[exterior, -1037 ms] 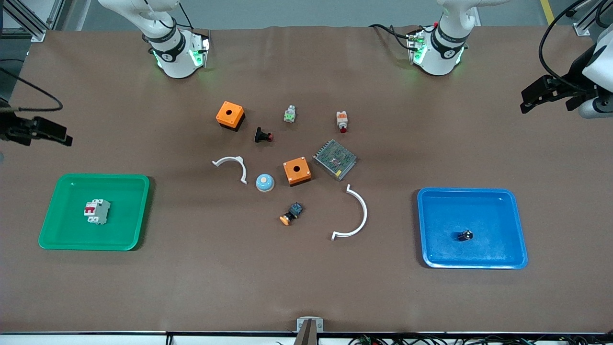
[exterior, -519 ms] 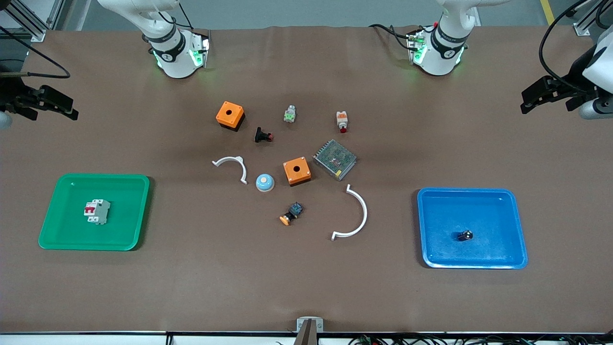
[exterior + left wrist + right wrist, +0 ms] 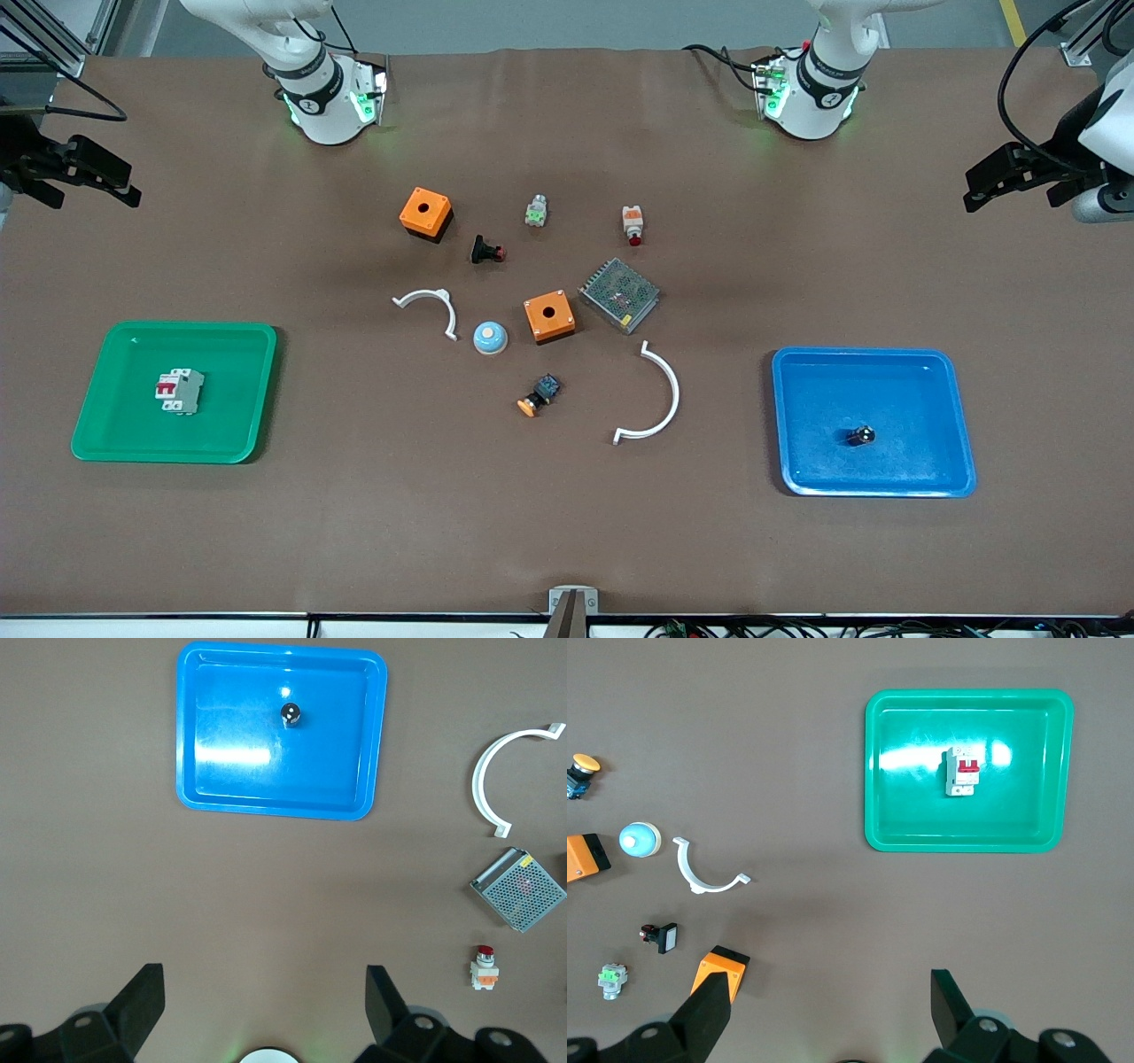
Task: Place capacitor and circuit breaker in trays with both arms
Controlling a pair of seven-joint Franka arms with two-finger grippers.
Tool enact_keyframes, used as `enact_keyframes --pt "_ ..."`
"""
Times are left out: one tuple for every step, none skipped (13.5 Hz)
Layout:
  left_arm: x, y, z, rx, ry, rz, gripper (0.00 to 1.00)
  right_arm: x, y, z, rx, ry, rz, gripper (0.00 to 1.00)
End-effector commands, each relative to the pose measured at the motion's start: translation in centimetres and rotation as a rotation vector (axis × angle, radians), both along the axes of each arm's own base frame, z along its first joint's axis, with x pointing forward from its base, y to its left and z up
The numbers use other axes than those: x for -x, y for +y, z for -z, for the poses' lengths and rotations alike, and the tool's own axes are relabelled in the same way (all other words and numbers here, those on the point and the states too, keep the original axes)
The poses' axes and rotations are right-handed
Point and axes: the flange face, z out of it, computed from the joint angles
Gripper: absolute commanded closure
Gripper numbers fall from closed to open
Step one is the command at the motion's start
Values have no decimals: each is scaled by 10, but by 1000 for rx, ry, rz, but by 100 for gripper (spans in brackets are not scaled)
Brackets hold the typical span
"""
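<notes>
The capacitor, a tiny black cylinder with a pale top, lies in the blue tray; it also shows in the left wrist view. The circuit breaker, white with red levers, lies in the green tray; it also shows in the right wrist view. My left gripper is open and empty, high over the table's edge at the left arm's end. My right gripper is open and empty, high over the right arm's end of the table.
Mid-table lie two orange boxes, a black flanged button, a metal mesh unit, two white curved pieces, a blue dome, a white-orange part and an orange-capped part.
My right gripper has risen and drawn back toward the bases' side of the table. My left gripper has barely shifted. Both parts lie still in their trays.
</notes>
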Motion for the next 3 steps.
enact_keyframes --pt "-1 2 -3 15 -9 16 0 6 -1 0 7 -8 -8 0" --pt "-1 2 -3 16 -8 15 0 6 0 0 8 -10 -9 0" --pt "-1 2 -3 16 -8 15 0 6 1 0 8 -10 -11 0"
